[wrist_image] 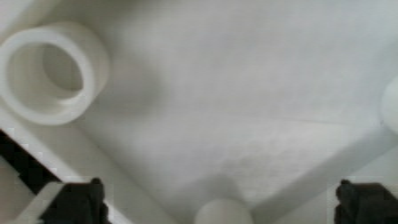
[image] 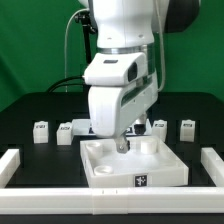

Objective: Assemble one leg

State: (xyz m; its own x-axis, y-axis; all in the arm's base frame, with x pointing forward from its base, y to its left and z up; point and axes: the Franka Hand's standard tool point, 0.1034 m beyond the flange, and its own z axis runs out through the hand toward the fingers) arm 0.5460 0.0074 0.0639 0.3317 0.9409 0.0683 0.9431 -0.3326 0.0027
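1. Exterior view, progress: I count four loose pieces standing on the black table (image: 30,105) on the far side of the panel (image: 135,165). The leg (image: 160,127) and a second leg (image: 187,128) are on the exterior view's right. A third leg (image: 64,131) and a fourth leg (image: 42,131) are on its left. All four stand apart from the panel. I see none seated in a corner socket, so I judge the assembly not yet done: a leg has to be picked up, brought to a socket and fixed in.

2. Exterior view, end effector: the gripper (image: 122,147) hangs low over the far middle of the panel, its tips a few centimetres above the surface. From here I cannot tell how wide it stands.

3. Wrist view, progress: the camera looks straight at the panel's white face (wrist_image: 231,110). One round socket (wrist_image: 50,75) is in sight and it is empty.

4. Wrist view, end effector: the dark fingers (wrist_image: 71,200) sit far apart, so I read the gripper (wrist_image: 217,200) as wide open and gripping nothing. A small pale rounded shape (wrist_image: 222,212) shows between them, touching neither. I cannot tell what it is.
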